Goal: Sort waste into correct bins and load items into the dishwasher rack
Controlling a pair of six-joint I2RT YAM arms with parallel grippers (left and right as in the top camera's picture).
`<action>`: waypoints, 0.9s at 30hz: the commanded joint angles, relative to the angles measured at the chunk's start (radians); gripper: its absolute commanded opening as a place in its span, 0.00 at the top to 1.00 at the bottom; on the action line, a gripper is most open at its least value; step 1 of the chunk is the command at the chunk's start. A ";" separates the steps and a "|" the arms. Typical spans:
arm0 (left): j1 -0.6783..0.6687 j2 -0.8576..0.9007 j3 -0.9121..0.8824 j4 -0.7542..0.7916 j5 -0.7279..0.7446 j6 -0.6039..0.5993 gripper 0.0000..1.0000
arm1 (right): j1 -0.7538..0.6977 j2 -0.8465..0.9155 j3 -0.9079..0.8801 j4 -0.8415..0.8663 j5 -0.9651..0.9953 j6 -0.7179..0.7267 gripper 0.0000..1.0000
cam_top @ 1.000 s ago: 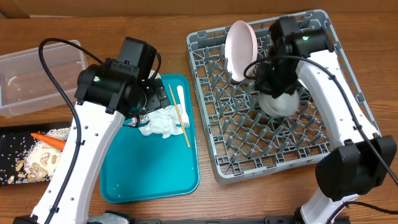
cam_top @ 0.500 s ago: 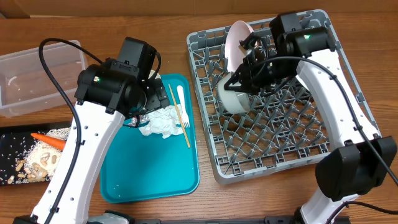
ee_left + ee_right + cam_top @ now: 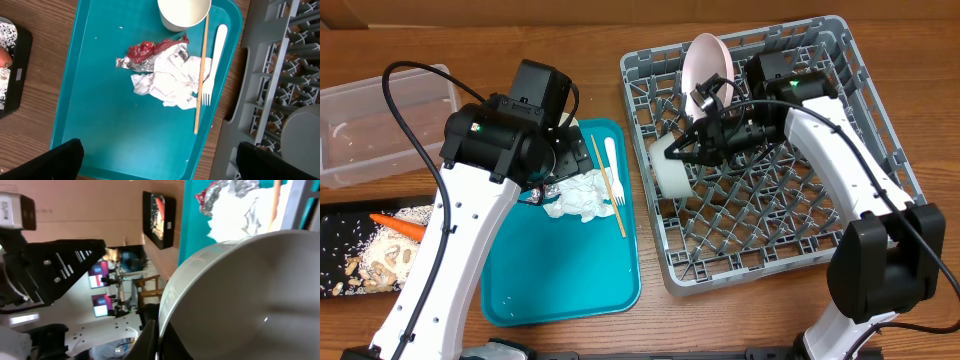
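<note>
My right gripper (image 3: 692,152) is shut on the rim of a whitish bowl (image 3: 667,166), which hangs tipped on its side over the left part of the grey dishwasher rack (image 3: 770,250). In the right wrist view the bowl (image 3: 250,295) fills the lower right of the frame, its rim pinched between the fingers (image 3: 150,335). A pink plate (image 3: 708,62) stands upright at the rack's back. My left gripper (image 3: 160,162) hovers open over the teal tray (image 3: 100,125), above a crumpled napkin (image 3: 172,82), foil wrapper (image 3: 147,51), wooden stick (image 3: 201,70), white fork (image 3: 214,60) and white cup (image 3: 184,12).
A clear tub (image 3: 380,120) sits at the far left. Below it the black tray (image 3: 340,225) holds a carrot (image 3: 400,225) and beige food scraps (image 3: 380,262). The rack's left wall (image 3: 250,90) runs close beside the teal tray.
The right arm has carried the bowl from the rack's middle toward its left side and turned it on edge. The left arm has not moved.
</note>
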 commanded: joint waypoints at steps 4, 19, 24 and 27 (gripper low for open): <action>0.006 0.009 0.001 0.001 -0.001 0.008 0.00 | 0.005 -0.008 -0.054 0.059 -0.124 -0.011 0.96; 0.006 0.009 0.001 0.001 0.013 0.008 0.00 | -0.039 -0.008 -0.083 0.156 -0.048 0.048 0.95; 0.006 0.009 0.001 0.001 0.012 0.008 0.00 | -0.081 -0.006 -0.084 0.172 -0.021 0.057 0.93; 0.006 0.009 0.001 0.001 0.012 0.008 0.00 | -0.104 0.004 -0.084 0.182 -0.021 0.057 0.93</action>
